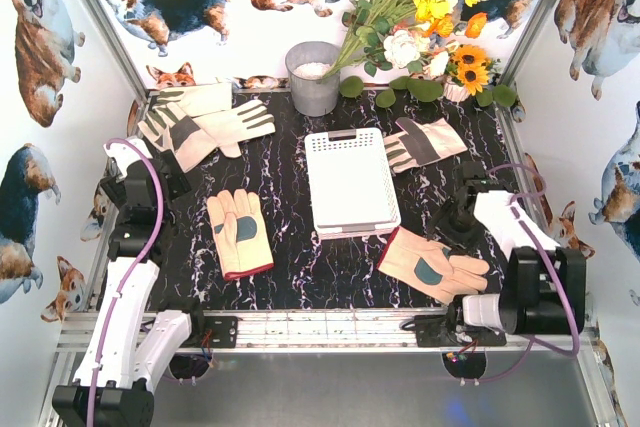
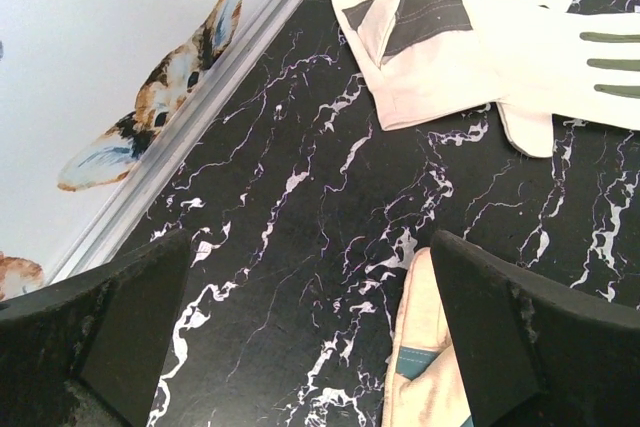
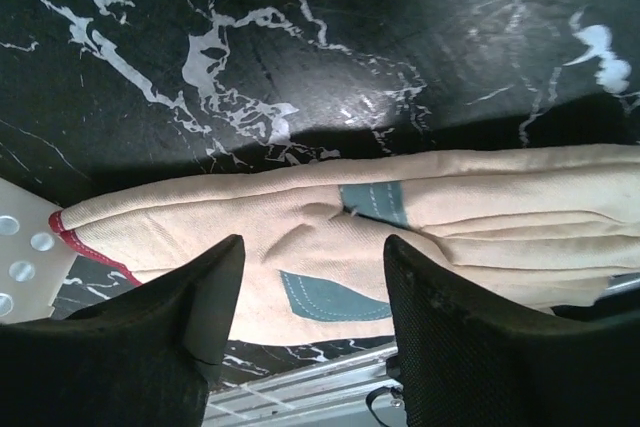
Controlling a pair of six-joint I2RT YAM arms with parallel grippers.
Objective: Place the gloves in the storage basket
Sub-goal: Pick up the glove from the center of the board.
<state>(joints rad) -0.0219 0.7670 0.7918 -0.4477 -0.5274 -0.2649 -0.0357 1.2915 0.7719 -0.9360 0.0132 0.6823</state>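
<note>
Table [image 1: 290,277]: black marble-patterned top that carried everything.
Storage basket [image 1: 350,182]: white, stood at the centre; every glove lay outside it.
Pale gloves [image 1: 205,122]: two overlapped at the back left.
Right tan glove [image 1: 435,265]: lay off the basket's near right corner.
Left tan glove [image 1: 240,232]: lay flat, left of the basket.
Grey-palmed glove [image 1: 425,142]: lay beside the basket's far right corner.
Left gripper [image 2: 310,287]: fingers spread over bare tabletop, gripping nothing.
Right gripper [image 3: 315,287]: fingers spread above the right tan glove, not pinching it.
</note>
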